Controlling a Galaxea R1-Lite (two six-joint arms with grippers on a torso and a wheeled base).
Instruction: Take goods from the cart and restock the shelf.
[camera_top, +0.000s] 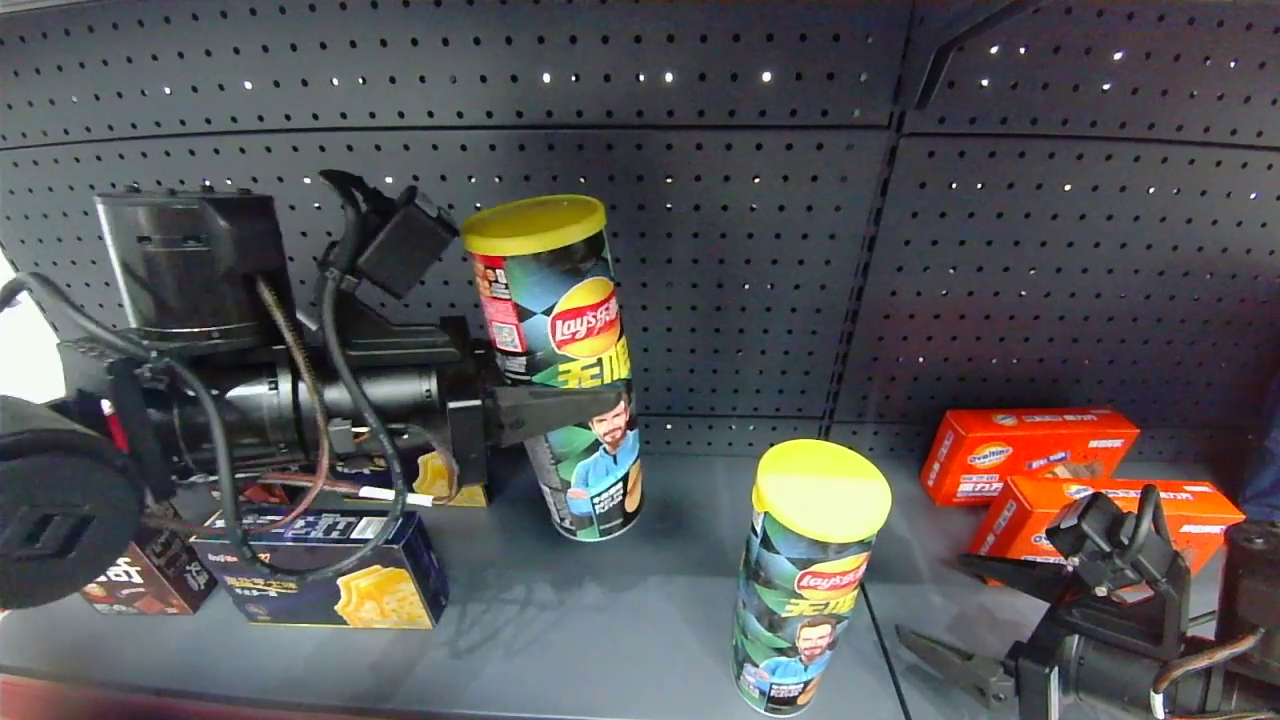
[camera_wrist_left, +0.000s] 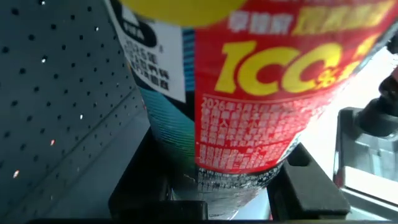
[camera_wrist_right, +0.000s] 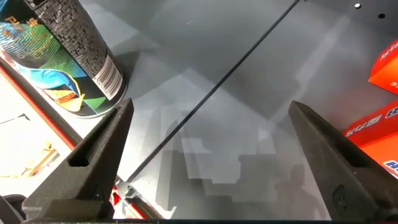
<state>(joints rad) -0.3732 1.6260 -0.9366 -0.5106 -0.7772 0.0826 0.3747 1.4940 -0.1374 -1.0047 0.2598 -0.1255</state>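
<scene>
A tall chips can (camera_top: 553, 330) with a yellow lid is held near the shelf's back panel, leaning slightly, with its base at or just above the shelf board (camera_top: 600, 620). My left gripper (camera_top: 560, 410) is shut on its middle from the left. In the left wrist view the can (camera_wrist_left: 249, 112) sits between the two fingers (camera_wrist_left: 311, 186). A second, identical can (camera_top: 810, 580) stands upright near the shelf's front edge. My right gripper (camera_top: 960, 615) hangs open to the right of that can, with nothing in it. The right wrist view shows its fingers (camera_wrist_right: 93, 162) spread over bare shelf, with the standing can (camera_wrist_right: 62, 56) off to one side.
Two orange boxes (camera_top: 1030, 450) lie at the back right of the shelf, also at the edge of the right wrist view (camera_wrist_right: 385, 124). Dark blue snack boxes (camera_top: 330, 580) and a small dark box (camera_top: 150, 585) sit under my left arm. The pegboard wall (camera_top: 700, 250) closes the back.
</scene>
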